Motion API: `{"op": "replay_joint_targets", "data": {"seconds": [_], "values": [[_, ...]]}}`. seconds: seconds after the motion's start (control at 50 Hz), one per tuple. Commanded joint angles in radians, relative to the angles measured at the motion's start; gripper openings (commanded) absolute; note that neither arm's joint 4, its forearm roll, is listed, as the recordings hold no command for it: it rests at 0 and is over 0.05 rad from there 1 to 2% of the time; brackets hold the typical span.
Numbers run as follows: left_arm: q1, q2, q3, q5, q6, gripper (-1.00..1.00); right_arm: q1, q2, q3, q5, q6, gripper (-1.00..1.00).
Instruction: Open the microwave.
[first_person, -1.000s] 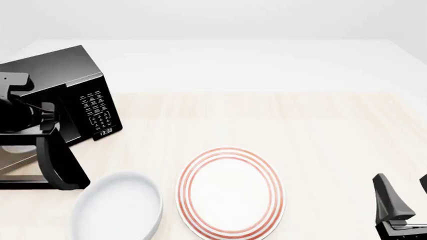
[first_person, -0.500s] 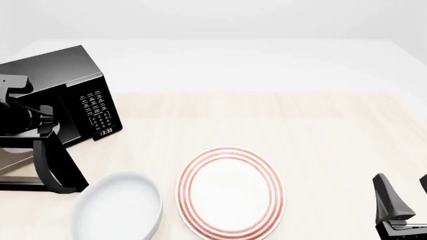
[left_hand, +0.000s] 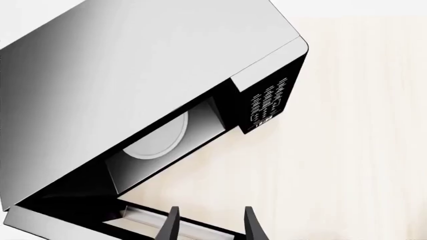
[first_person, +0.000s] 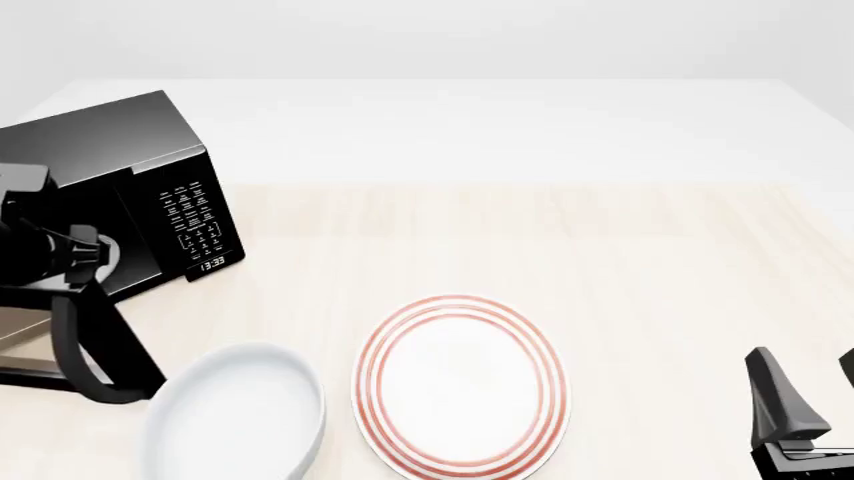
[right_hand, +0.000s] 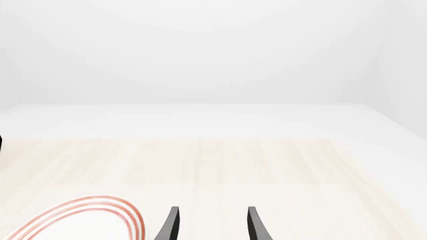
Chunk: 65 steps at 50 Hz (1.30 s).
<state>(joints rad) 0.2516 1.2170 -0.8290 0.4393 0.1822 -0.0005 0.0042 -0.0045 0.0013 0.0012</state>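
Microwave (first_person: 127, 185) sits at far left of the counter (first_person: 534, 240), glossy black, angled with its keypad panel (first_person: 196, 222) facing right-front; clock display (first_person: 212, 264) at the panel's bottom. Door (first_person: 94, 345) hangs partly open, swung out toward the near-left edge, its dark edge standing just left of the white bowl (first_person: 234, 415). Left wrist view shows the cavity open, with a round white turntable (left_hand: 157, 140) inside and the keypad beside the opening.

Left gripper (left_hand: 210, 225): fingers apart, nothing between them, door's pale inner edge (left_hand: 173, 225) lying just past the fingertips; contact with it cannot be told. In front view the left arm (first_person: 47, 250) overlaps the microwave's front, gripper itself partly visible.

Right gripper (right_hand: 210, 225): released, fingers spread, holding nothing, hovering over bare counter at near right, well apart from the microwave. Front view catches one dark finger (first_person: 781, 400), a sliver of the other and the gripper body at lower right corner.

Red-ringed white plate (first_person: 461, 385) lies flat at near centre, just right of the bowl, not touching it as far as visible. Its rim (right_hand: 87, 215) shows in the right wrist view.
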Motion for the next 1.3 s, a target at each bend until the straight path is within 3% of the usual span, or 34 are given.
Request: {"op": "replay_joint_targets", "data": {"seconds": [0.02,1.3], "values": [[-0.009,-0.029,0.042,0.008,0.013,1.0,0.0,0.0,0.0,0.0,0.0,1.0],[0.054,-0.258,0.216,0.063,-0.026,1.0,0.0,0.0,0.0,0.0,0.0,1.0]]}}
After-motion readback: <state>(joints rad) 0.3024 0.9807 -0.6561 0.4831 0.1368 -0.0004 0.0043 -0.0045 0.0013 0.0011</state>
